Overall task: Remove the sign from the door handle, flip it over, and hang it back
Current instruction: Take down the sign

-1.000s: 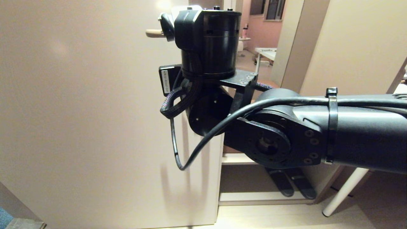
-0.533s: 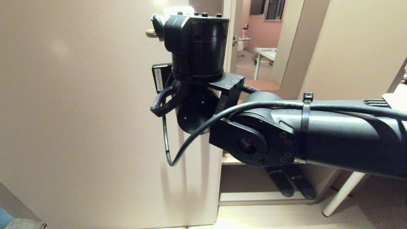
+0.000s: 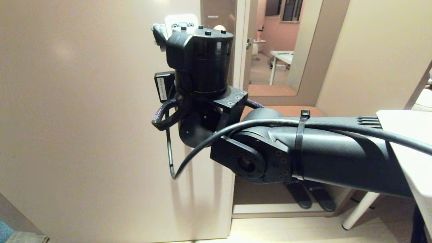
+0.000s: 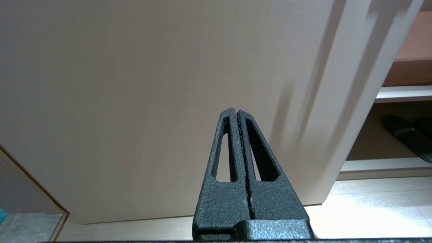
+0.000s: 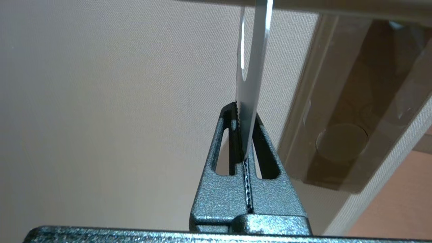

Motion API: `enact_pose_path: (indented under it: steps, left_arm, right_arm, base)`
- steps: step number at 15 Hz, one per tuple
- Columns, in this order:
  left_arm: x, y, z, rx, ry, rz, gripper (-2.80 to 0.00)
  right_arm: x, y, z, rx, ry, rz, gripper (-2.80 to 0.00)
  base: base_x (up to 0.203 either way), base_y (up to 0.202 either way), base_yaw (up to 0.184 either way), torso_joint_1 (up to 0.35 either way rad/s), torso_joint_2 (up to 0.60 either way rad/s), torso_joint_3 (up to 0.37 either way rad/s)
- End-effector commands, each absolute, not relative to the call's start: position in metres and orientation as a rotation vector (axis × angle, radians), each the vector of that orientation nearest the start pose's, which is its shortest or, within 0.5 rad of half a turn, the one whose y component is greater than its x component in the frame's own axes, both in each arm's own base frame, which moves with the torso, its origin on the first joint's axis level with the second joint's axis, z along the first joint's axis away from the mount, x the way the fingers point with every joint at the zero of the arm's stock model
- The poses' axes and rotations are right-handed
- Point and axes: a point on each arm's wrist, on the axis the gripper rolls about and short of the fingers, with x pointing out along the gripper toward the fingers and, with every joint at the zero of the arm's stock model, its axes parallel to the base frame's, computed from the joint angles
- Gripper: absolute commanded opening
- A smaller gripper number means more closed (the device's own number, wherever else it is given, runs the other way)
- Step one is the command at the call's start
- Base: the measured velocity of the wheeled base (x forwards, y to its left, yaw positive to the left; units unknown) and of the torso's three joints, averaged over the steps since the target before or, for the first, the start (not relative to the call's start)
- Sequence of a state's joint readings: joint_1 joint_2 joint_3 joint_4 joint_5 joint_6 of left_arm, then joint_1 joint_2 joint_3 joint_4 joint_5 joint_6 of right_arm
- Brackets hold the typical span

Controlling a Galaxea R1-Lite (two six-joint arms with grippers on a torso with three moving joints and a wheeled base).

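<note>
Sign sits edge-on between my right gripper's clamped fingertips, rising up beside the cream door, near the backplate. My left gripper is closed, empty, facing the door low down.

On my right wrist feed the right end effector looks like cast black plastic or metal with a rough, pebbled matt skin and fine saw-toothed inner edges. The sign pinched there is a thin, smooth, glossy white sheet, seen edge-on. The door behind shows a fine woven-looking matt cream texture. The backplate reads as smooth, semi-gloss brownish-grey. The left end effector has the same grainy black finish.
</note>
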State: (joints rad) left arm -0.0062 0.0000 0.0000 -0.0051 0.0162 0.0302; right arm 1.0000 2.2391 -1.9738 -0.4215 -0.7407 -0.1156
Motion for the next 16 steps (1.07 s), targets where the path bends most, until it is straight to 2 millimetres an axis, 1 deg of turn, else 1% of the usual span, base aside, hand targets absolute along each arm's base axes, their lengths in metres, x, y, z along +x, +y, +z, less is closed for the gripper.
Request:
enact_pose_path:
  steps: [1,4,16]
  left_arm:
    - [-0.023,0.001,0.076,0.031,-0.004,0.011,-2.8]
    - [-0.023,0.001,0.076,0.031,-0.003,0.012,-2.8]
    - [-0.023,0.001,0.076,0.031,-0.003,0.011,-2.8]
  right_arm:
    - [0.269,0.39,0.272,-0.005,-0.117,0.249,-2.8]
    - [0.271,0.394,0.266,-0.008,-0.117,0.256,-2.8]
    - [0.276,0.402,0.258,-0.031,-0.168,0.341,-2.8]
  base:
    - [0.0,0.0,0.0,0.0,0.0,0.0]
    - [0.0,0.0,0.0,0.0,0.0,0.0]
    - [0.0,0.0,0.0,0.0,0.0,0.0]
